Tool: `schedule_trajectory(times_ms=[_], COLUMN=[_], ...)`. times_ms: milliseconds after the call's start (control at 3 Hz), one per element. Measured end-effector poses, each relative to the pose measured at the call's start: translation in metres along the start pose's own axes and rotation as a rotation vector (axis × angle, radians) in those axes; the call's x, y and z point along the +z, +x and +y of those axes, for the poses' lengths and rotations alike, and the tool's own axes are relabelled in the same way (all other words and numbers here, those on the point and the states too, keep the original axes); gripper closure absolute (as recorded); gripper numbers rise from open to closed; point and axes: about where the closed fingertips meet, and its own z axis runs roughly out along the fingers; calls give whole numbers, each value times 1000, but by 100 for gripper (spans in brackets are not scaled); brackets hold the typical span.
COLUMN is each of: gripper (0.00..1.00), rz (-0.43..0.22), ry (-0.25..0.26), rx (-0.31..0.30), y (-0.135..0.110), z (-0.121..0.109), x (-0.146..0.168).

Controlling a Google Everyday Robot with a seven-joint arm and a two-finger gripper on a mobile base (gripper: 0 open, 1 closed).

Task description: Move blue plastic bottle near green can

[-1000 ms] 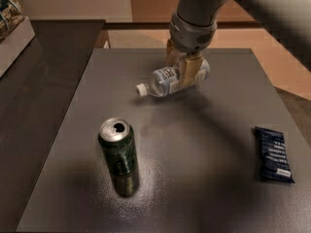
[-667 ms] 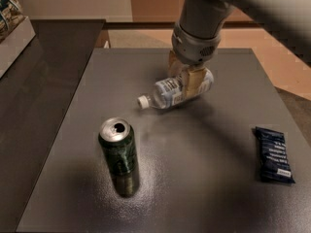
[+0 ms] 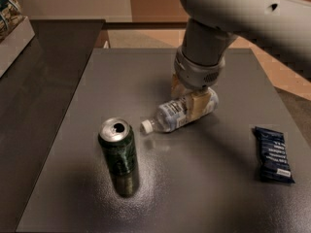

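The blue plastic bottle lies on its side, white cap pointing left toward the green can. The can stands upright on the grey table, its silver top showing, a short gap left of the cap. My gripper comes down from the arm at the top right and is shut on the bottle's body, one tan finger in front and one behind. The bottle is at or just above the table surface; I cannot tell which.
A flat dark blue snack packet lies near the table's right edge. A darker table adjoins on the left, with a white box at the far left. The arm's bulk hangs over the table's back right.
My gripper has carried the bottle forward, lower toward the table. The cap now ends up close to the can. The can and packet have not moved.
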Motion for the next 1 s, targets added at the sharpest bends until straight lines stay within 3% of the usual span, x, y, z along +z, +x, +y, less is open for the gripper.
schedule_trajectory(times_ms=[333,1000], gripper=[82,35], rz=[-11,-63], ry=[-24,-68], rx=[-19,-32], y=[-5,-11], z=[18,31], x=[4,5])
